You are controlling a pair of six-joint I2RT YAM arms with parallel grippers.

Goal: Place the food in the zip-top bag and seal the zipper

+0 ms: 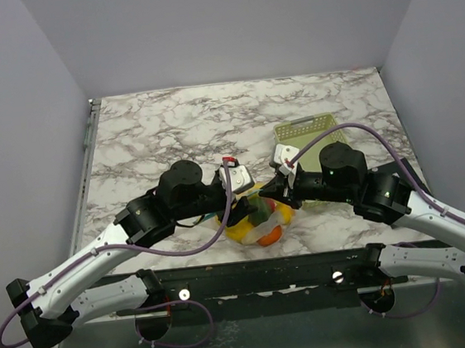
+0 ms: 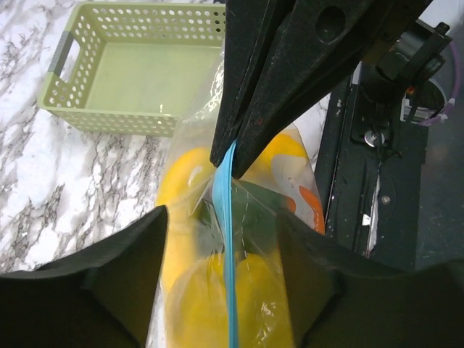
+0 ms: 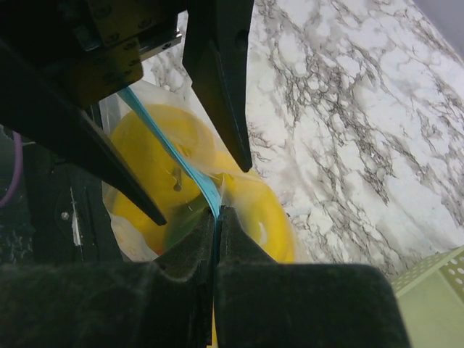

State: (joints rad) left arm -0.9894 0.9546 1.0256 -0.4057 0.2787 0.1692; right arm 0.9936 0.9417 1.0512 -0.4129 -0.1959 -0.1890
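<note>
My left claw stands open astride the zipper — neither finger touching it. The blue strip runs lengthwise through the gap, along the mouth of the bag, which holds the food. Further along the strip, my right claw is clamped tight on it. I'd judge the left need only close — beyond the bag sits the basket

Left arm and right arm have white links by the table front edge, black round joints, 1 purple cable each; left gripper and right gripper are black.
</note>
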